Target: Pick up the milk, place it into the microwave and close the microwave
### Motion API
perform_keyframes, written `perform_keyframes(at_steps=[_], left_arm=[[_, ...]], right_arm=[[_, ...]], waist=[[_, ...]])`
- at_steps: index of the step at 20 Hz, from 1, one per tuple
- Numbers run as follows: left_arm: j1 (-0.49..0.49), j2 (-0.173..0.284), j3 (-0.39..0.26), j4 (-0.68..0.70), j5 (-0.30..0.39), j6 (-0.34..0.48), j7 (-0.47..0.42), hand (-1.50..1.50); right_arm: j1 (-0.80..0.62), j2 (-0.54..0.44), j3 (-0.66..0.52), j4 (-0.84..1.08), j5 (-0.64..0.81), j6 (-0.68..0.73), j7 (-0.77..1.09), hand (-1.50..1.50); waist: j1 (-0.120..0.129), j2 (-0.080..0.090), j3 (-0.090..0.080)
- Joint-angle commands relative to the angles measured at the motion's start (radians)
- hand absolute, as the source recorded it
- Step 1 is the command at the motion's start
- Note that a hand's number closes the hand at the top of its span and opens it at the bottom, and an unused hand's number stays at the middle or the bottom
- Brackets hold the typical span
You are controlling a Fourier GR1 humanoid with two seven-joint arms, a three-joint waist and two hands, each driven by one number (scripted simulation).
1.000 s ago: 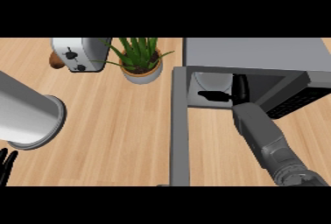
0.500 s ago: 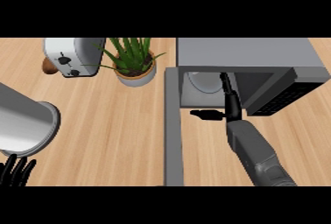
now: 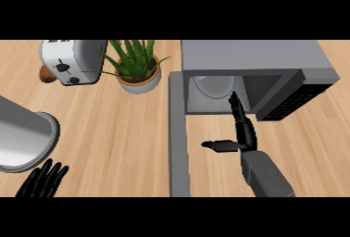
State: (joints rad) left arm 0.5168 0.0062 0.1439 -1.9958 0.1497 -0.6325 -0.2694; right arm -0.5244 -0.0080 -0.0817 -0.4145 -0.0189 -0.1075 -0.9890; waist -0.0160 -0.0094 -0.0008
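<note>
The right hand point(image 3: 239, 124) is being held flat, fingers straight and holding nothing, just before the microwave point(image 3: 254, 76); the left hand point(image 3: 42, 180) is being rested open.

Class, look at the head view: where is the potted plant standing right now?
The potted plant stands on the counter at upper centre, between the toaster on its left and the open microwave on its right.

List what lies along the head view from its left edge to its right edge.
Grey pot → left robot hand resting at the lower edge → toaster → potted plant → open microwave door → right robot hand at the opening → microwave. The milk cannot be made out with certainty inside.
</note>
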Motion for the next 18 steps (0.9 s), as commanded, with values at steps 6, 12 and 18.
perform_keyframes(at_steps=[6, 12, 18], left_arm=[[-0.084, -0.006, -0.15, 0.026, -0.172, 0.04, 0.011, 1.5], [-0.195, -0.006, -0.305, 0.019, -0.239, 0.18, 0.134, 1.5], [-0.428, -0.006, -0.327, 0.262, -0.359, 0.265, 0.081, 1.5]], right_arm=[[0.321, -0.035, 0.069, -0.408, -0.067, 0.152, 0.091, -1.5], [0.542, -0.119, 0.074, -0.728, -0.144, 0.24, 0.188, 1.5], [0.703, -0.15, 0.027, -0.927, -0.224, 0.264, 0.23, -1.5]], waist=[[-0.017, -0.002, -0.001], [-0.008, 0.003, 0.0], [-0.001, 0.008, 0.0]])
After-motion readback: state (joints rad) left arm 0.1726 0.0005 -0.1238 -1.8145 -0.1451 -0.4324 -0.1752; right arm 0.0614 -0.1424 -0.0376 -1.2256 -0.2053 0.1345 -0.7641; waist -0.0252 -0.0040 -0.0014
